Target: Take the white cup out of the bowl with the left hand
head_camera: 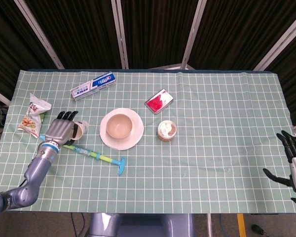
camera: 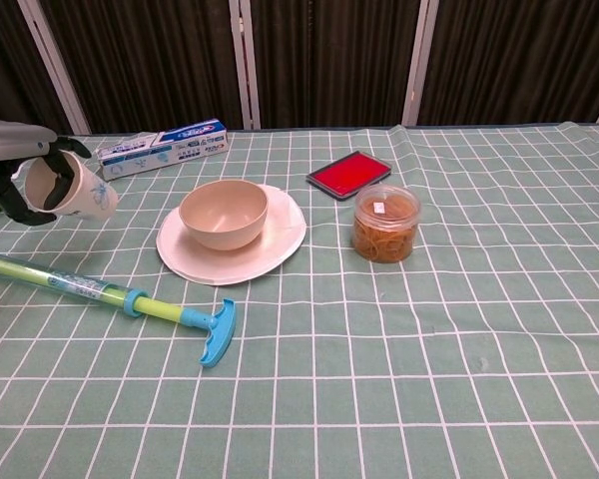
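My left hand (head_camera: pixel 61 131) grips the white cup (camera: pixel 72 189), also seen as the white cup (head_camera: pixel 80 129) in the head view, tilted on its side in the air left of the plate. At the left edge of the chest view, the left hand (camera: pixel 10 170) wraps the cup's rim end. The beige bowl (head_camera: pixel 119 126) stands empty on the white plate (head_camera: pixel 133 139); in the chest view the bowl (camera: pixel 223 212) sits right of the cup. My right hand (head_camera: pixel 295 165) hangs open off the table's right edge.
A blue-green pump tool (camera: pixel 120 297) lies in front of the plate. A toothpaste box (head_camera: pixel 93 85) lies at the back, a snack bag (head_camera: pixel 34 115) at the far left. A red case (head_camera: pixel 159 101) and a jar (camera: pixel 384 223) stand right of the plate.
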Controlling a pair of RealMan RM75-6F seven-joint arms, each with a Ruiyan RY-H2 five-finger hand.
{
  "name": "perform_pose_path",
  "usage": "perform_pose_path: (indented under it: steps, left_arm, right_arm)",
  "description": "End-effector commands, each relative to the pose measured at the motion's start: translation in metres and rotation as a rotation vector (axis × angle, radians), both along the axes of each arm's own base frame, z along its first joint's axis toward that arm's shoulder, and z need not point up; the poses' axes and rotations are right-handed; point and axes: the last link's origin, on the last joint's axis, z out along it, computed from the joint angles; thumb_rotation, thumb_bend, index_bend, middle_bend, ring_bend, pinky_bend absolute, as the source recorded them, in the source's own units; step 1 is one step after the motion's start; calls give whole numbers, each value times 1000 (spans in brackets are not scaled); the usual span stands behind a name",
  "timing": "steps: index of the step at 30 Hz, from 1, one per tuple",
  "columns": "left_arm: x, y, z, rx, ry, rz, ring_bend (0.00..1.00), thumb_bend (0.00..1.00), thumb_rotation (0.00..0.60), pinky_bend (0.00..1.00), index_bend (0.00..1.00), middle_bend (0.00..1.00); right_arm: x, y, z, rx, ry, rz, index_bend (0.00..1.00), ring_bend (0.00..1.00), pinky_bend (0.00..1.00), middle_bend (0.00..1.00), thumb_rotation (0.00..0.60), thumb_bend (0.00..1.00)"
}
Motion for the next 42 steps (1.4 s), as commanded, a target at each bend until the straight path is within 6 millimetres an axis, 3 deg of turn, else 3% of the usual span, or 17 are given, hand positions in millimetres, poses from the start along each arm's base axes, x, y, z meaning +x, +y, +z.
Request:
perform_pose_path:
  steps: [1, 12, 18, 25, 32, 42]
  left_arm:
    - [-10, 11, -12, -32, 36, 46, 0, 432, 600, 0, 651, 0]
    - [-12, 16, -26, -75, 70, 120, 0, 434, 600, 0, 637, 0]
    - [-7, 17, -25, -73, 71, 136, 0, 436, 600, 0, 533, 0]
    - [-7, 17, -18, -40, 67, 129, 0, 336, 600, 0, 379, 0]
    - [-15, 16, -13, -21, 57, 139, 0, 290, 600, 0, 288, 0]
    - [1, -1, 22, 75, -106, 49, 0, 290, 600, 0, 220, 0]
  right_arm:
    - [-2, -1, 1, -4, -1, -6, 35, 0, 0, 0, 600, 91]
    - [-3, -2, 2, -6, -4, -9, 35, 0, 0, 0, 600, 91]
    - [-2, -1, 2, -8, -5, -5, 34, 0, 0, 0, 600, 91]
    - [-2, 0, 2, -8, -5, -5, 35, 0, 0, 0, 600, 91]
    - [-1, 0, 1, -3, 0, -5, 35, 0, 0, 0, 600, 91]
    - [-2, -1, 0, 1, 5, -7, 35, 0, 0, 0, 600, 92]
